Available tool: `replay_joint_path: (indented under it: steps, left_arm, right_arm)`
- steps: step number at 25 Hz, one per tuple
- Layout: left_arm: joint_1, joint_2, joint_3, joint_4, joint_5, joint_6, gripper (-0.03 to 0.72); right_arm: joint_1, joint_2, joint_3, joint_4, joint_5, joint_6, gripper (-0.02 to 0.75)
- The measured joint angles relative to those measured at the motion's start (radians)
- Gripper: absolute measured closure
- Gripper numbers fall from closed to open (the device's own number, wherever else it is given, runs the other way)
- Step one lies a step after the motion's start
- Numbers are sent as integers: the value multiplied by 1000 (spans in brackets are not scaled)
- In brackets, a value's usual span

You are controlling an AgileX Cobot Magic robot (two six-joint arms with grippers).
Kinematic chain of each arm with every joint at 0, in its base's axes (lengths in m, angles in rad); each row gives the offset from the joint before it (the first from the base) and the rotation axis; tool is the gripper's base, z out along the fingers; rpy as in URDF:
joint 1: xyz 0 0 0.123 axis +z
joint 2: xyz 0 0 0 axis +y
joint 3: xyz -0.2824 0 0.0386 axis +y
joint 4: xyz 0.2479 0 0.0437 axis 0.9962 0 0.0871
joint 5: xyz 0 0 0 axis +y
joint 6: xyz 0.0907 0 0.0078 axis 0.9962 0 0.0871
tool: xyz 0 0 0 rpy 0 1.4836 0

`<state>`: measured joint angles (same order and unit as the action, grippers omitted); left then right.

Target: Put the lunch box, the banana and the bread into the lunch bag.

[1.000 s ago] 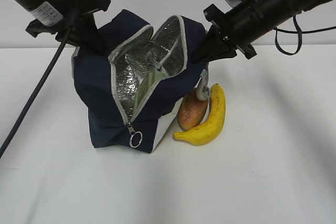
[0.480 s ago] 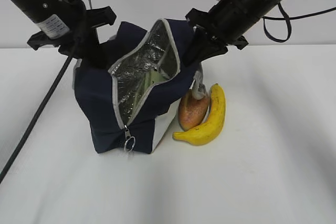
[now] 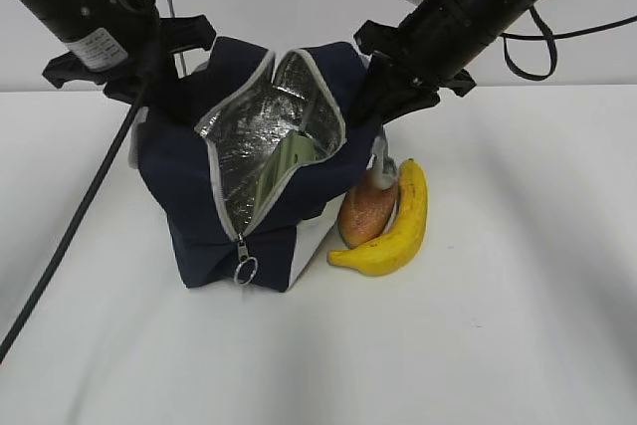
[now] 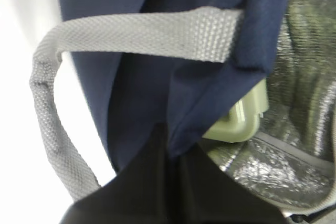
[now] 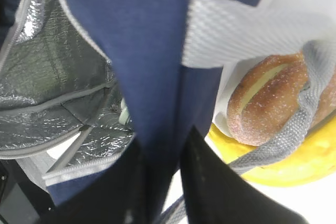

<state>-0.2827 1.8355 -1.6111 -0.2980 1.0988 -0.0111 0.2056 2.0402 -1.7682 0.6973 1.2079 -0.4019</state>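
Observation:
The navy lunch bag [image 3: 189, 176] stands open at centre left, its silver foil lining showing. The lunch box's sage-green lid [image 3: 289, 159] shows inside it, and also in the left wrist view [image 4: 239, 124]. My left gripper [image 3: 171, 95] is shut on the bag's left rim [image 4: 170, 142]. My right gripper [image 3: 383, 97] is opening at the bag's right rim [image 5: 163, 156]. The bread [image 3: 364, 212] leans against the bag's right side on the table, and the banana [image 3: 396, 226] lies curved beside it. Both show in the right wrist view, bread [image 5: 262, 103] and banana [image 5: 299, 169].
A grey strap handle [image 4: 142, 30] loops outside the left rim, and another [image 5: 294, 129] drapes over the bread. The zipper's ring pull [image 3: 245, 270] hangs at the bag's front. A black cable [image 3: 75, 216] runs from the left arm across the white table [image 3: 478, 345].
The right gripper has barely moved at the bag's rim. The bag's mouth shifted left and changed shape. The left gripper keeps its hold. Bread and banana have not moved.

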Motion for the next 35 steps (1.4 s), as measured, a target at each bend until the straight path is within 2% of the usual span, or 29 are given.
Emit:
replay_joint_path:
  steps: [3,4,5,6,7,8,12,18,19,22,32,35]
  left_arm:
    - [0,0,0,25,0,-12,688]
    - [0,0,0,28,0,-12,688]
    - [0,0,0,30,0,-12,688]
    - [0,0,0,30,0,-12,688]
    - [0,0,0,30,0,-12,688]
    - [0,0,0,32,0,-14,688]
    - [0,0,0,41,0,-15,688]
    - [0,0,0,56,1,-15,688]
    - [0,0,0,60,1,-15,688]
    - [0,0,0,71,2,-15,688]
    - [0,0,0,98,-4,-15,688]
    - [0,0,0,100,-4,-15,688]
  right_arm:
    - [0,0,0,-2,0,12,412]
    - [0,0,0,-4,0,14,332]
    - [0,0,0,-4,0,15,332]
    - [0,0,0,-6,0,15,243]
    - [0,0,0,-6,0,15,243]
    - [0,0,0,-7,0,31,190]
    - [0,0,0,-36,3,90,177]
    - [-6,-11,0,-160,6,275,177]
    - [-6,-24,0,-249,6,297,176]
    - [-6,-54,0,-320,9,335,180]
    - [-6,-245,40,-369,-45,360,279]
    - [-6,-303,196,-388,-168,380,287]
